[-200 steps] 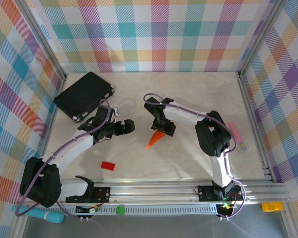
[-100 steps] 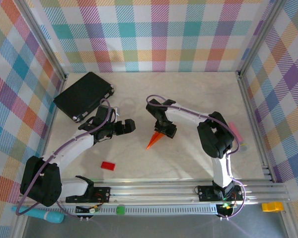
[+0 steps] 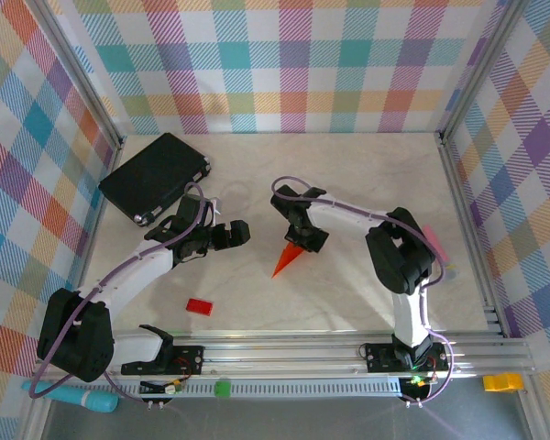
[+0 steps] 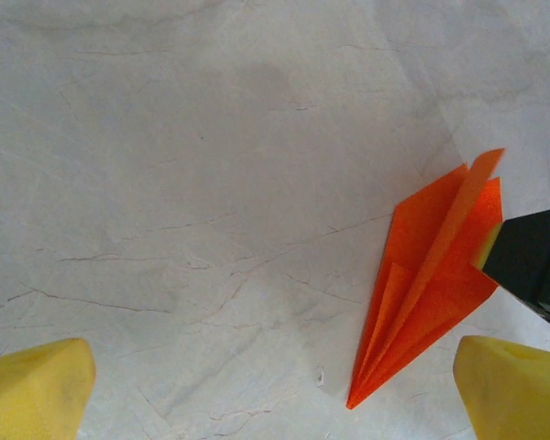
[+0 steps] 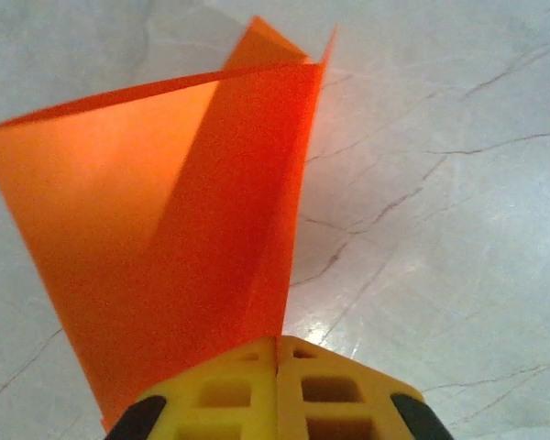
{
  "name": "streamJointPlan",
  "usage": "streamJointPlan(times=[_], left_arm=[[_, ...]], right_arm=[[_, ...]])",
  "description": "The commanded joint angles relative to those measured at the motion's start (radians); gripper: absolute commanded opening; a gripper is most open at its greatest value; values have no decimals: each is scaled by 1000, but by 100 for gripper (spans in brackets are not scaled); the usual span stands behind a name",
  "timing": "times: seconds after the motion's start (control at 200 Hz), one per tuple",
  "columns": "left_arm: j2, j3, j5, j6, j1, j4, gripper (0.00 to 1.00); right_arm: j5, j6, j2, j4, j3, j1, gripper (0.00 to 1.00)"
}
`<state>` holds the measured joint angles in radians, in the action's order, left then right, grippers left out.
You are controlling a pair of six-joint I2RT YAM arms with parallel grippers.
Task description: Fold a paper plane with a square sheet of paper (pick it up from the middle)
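Observation:
The square sheet of paper is folded into a narrow orange paper plane (image 3: 285, 260) near the table's middle, its tip pointing toward the near left. My right gripper (image 3: 303, 240) is shut on its wide rear end. In the right wrist view the yellow fingers (image 5: 330, 385) meet at the right gripper (image 5: 277, 341), and the paper plane (image 5: 165, 229) rises from their seam. My left gripper (image 3: 240, 233) hovers open to the left of it. In the left wrist view the left gripper (image 4: 275, 394) is spread wide over bare table, with the paper plane (image 4: 431, 284) at the right.
A black flat case (image 3: 154, 177) lies at the back left. A small red block (image 3: 199, 306) sits near the front left. A pink object (image 3: 435, 243) lies by the right arm. Checked walls enclose the table, and a metal rail (image 3: 302, 353) runs along the front.
My right gripper has closed on the plane's rear end, and the plane has shifted slightly. The left arm has stayed still and open.

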<state>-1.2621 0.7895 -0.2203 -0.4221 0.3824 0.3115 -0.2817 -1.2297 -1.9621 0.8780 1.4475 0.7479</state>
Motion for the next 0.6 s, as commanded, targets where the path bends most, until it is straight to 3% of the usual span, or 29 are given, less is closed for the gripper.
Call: streamJointPlan(times=[0.0, 0.255, 0.595], left_arm=[[8, -15, -21, 7, -14, -9, 100], [22, -26, -22, -12, -23, -25, 100], [75, -53, -21, -112, -77, -76, 100]], right_arm=[[-59, 26, 85, -40, -16, 7, 1], [31, 243, 142, -128, 42, 5, 1], [388, 466, 157, -486, -10, -1, 2]])
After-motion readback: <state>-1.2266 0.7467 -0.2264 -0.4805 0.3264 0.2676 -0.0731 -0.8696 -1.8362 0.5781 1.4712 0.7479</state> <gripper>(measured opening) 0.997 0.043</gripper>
